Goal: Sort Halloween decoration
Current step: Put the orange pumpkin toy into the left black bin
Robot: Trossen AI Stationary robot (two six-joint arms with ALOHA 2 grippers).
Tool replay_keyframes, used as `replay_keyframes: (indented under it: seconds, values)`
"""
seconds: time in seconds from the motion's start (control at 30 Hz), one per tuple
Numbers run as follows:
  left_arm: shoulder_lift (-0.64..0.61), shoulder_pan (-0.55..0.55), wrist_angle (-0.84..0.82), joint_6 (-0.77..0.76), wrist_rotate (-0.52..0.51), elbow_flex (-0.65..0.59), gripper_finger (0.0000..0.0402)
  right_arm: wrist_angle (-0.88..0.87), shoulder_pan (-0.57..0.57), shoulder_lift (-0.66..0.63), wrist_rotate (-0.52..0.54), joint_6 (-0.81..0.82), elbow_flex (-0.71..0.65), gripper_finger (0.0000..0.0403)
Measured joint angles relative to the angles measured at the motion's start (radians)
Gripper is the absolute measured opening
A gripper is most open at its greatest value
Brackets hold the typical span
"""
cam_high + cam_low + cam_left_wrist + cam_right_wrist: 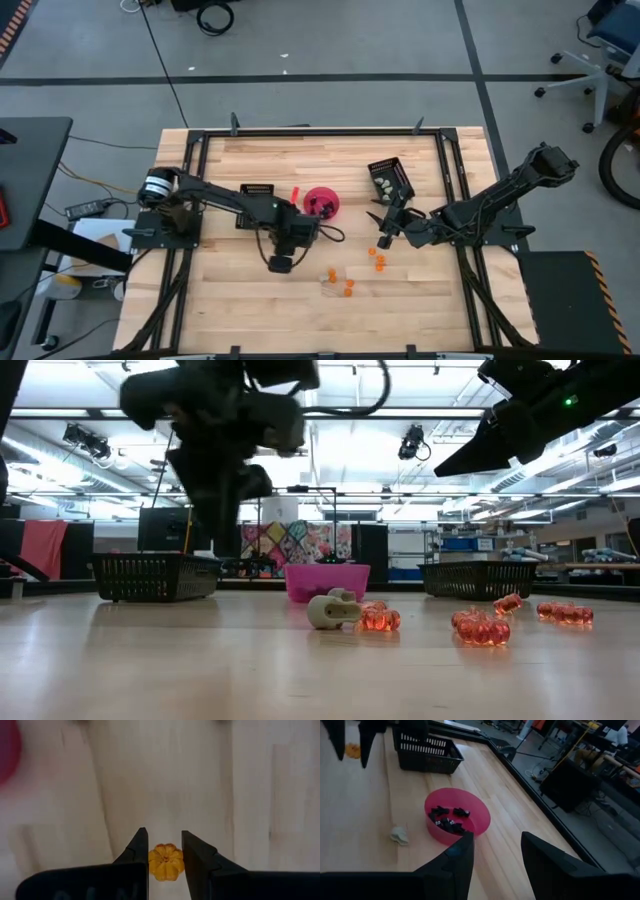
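Across the middle of the high view lies the pale wooden plank table (230, 300), with everything you are sorting on it. Two black rectangular mesh trays stand toward its upper half, one at centre left (258, 192) and one at upper right (391, 178). The pink round plastic bowl (309, 203) sits between them with several small black trinkets (447, 820) inside.

Your left gripper (164, 832) hangs just below the bowl in that view. Its jaws are clenched on one small orange ribbed pumpkin trinket (166, 862), which looks to be lifted clear of the table. Your right gripper (496, 837) waits right of centre, jaws released with nothing between them.

More orange pumpkins (348, 288) lie loose in the lower middle, and one whitish-grey trinket (330, 610) rests beside them.

Expect the held pumpkin to be very light, stiff and hard, probably moulded plastic. It should not crush, but its glossy lobes could let it slip or pop out sideways. The grip you have suits it: flat pads on opposite sides of its rounded girth.

It is squat and nearly round, so it has no real long axis. Its short stem-to-base axis runs along the jaws, with one dimpled end facing the wrist camera.
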Motion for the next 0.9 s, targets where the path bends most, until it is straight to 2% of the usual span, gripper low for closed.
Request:
replay_keyframes:
  seconds: [0.23, 0.4, 0.5, 0.63, 0.9]
  values:
    - [-0.065, 0.001, -0.241, -0.049, -0.139, 0.0, 0.0058, 0.0, 0.0, 0.001, -0.003, -0.001, 0.0, 0.0167]
    - [-0.088, 0.015, -0.339, -0.057, -0.254, 0.0, 0.0058, 0.006, 0.0, 0.001, -0.004, -0.001, 0.0, 0.0167]
    - [-0.087, 0.033, -0.336, -0.058, -0.304, -0.032, 0.0058, 0.014, 0.0, 0.001, -0.008, -0.002, 0.0, 0.0167]
    - [-0.086, 0.068, -0.27, -0.047, -0.335, -0.134, 0.0058, 0.009, 0.001, 0.001, -0.03, 0.002, 0.0, 0.0167]
    - [-0.085, 0.143, -0.133, -0.02, -0.355, -0.308, 0.0063, 0.011, 0.0, 0.002, -0.03, 0.003, 0.0, 0.0167]
